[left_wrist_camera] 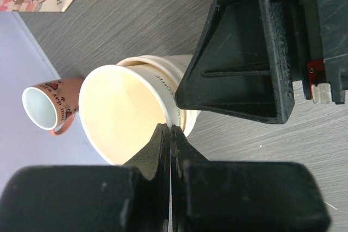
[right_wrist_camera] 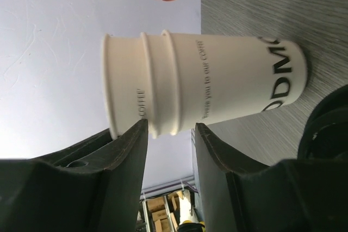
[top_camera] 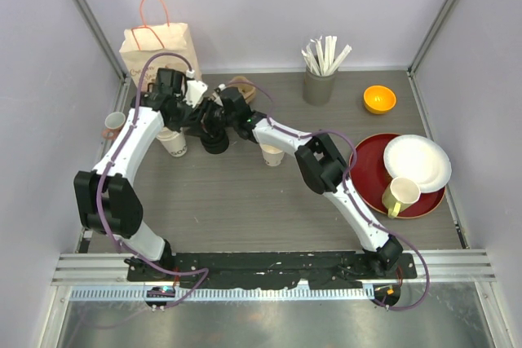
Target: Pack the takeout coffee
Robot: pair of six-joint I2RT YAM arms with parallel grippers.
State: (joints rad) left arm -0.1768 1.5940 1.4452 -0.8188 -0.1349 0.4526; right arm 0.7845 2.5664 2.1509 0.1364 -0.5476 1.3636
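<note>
- left gripper (left_wrist_camera: 167, 130) pinched shut at the top rim of the cup stack (left_wrist_camera: 125, 112); right gripper (right_wrist_camera: 169, 129) half open beside it.
- i'd clamp right first, then peel left straight up.

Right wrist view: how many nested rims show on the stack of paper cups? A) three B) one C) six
A: the stack of paper cups shows three stepped rims, one behind the other, at its open end.
</note>
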